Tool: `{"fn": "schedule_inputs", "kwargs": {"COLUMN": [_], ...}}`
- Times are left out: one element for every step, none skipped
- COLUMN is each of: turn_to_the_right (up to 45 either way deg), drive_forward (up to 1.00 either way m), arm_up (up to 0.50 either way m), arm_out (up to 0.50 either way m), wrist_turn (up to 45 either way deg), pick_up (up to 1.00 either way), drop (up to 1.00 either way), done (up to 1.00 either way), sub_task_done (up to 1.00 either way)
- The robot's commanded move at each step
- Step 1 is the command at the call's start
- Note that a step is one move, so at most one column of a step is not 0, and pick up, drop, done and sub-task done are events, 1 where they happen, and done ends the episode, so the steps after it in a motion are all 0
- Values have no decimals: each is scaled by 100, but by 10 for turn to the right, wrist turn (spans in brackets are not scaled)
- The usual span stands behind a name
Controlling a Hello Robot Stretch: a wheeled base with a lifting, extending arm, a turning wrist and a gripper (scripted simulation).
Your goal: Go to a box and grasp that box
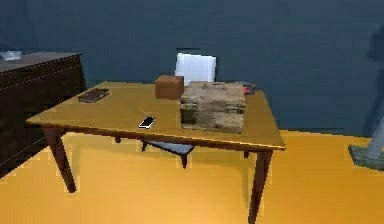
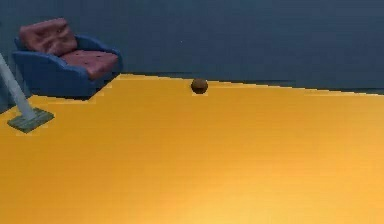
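In the forward view a large box (image 1: 212,106) with a weathered brown and grey wood look stands on a wooden table (image 1: 110,115), toward the table's right end. A smaller plain brown box (image 1: 169,87) sits just left of it, nearer the table's back edge. A small pink-red thing (image 1: 248,90) peeks out behind the large box.
On the table lie a white phone (image 1: 147,122) and a dark flat book (image 1: 94,96). A white chair (image 1: 194,68) stands behind the table, a dark dresser (image 1: 30,95) at the left. In the arm side view, a blue armchair (image 2: 65,60), a brown ball (image 2: 199,86) and a grey stand base (image 2: 30,119) rest on orange floor.
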Motion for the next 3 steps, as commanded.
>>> {"fn": "schedule_inputs", "kwargs": {"turn_to_the_right": [-90,0,-450], "drive_forward": [0,30,0], "arm_up": [0,0,0], "arm_out": [0,0,0], "wrist_turn": [0,0,0], "pick_up": [0,0,0], "drop": [0,0,0], "done": [0,0,0], "sub_task_done": [0,0,0]}}
